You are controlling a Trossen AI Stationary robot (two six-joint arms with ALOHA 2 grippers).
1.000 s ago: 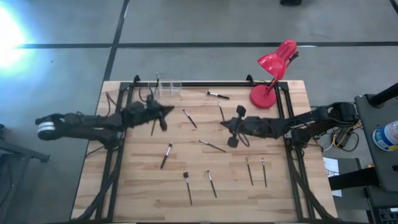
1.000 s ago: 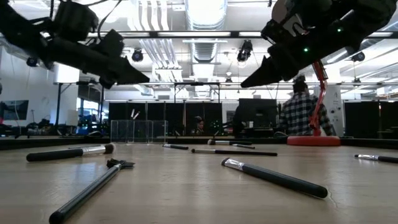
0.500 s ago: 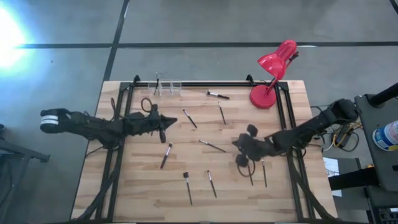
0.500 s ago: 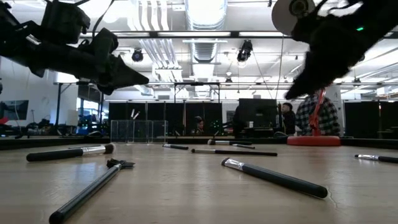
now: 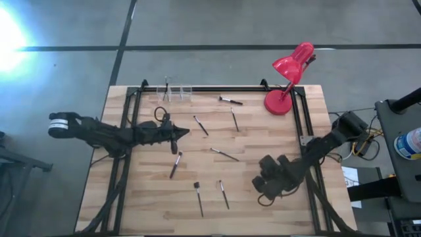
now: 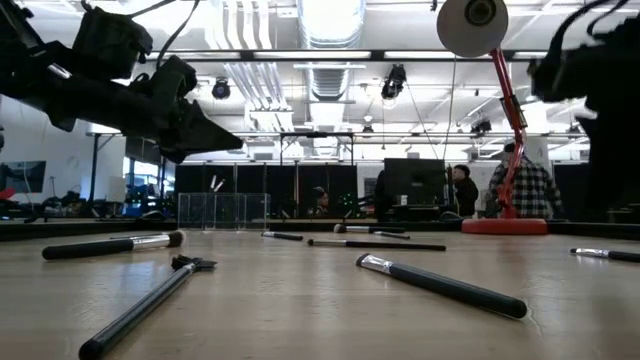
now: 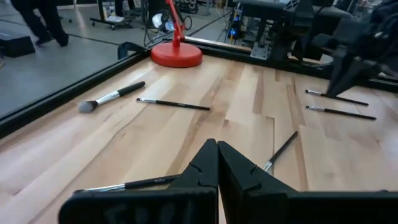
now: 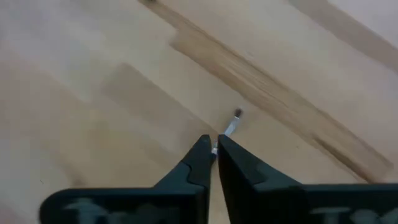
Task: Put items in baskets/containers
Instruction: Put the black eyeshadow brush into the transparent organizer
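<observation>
The right gripper (image 5: pixel 263 187) is low over the near right part of the table (image 5: pixel 151 204), fingers closed to a narrow slit. In its wrist view a thin brush (image 8: pixel 229 126) lies at the fingertips; whether it is gripped or merely beneath them cannot be told.

The left gripper (image 5: pixel 183 131) hovers above the table's left centre, fingers pressed together and holding nothing, above a brush (image 7: pixel 124 184).

Brushes remain scattered: one (image 5: pixel 175 164) just near of the left gripper, two (image 5: pixel 198 197) at the near centre, others (image 5: pixel 231 101) toward the far edge. The clear containers (image 5: pixel 176 92) stand at the far left edge (one brush appears to stand in them).

Judgement: the pick-up step is in hand at the right. Next, the right arm needs a confirmed grip, then a long carry to the far left.
</observation>
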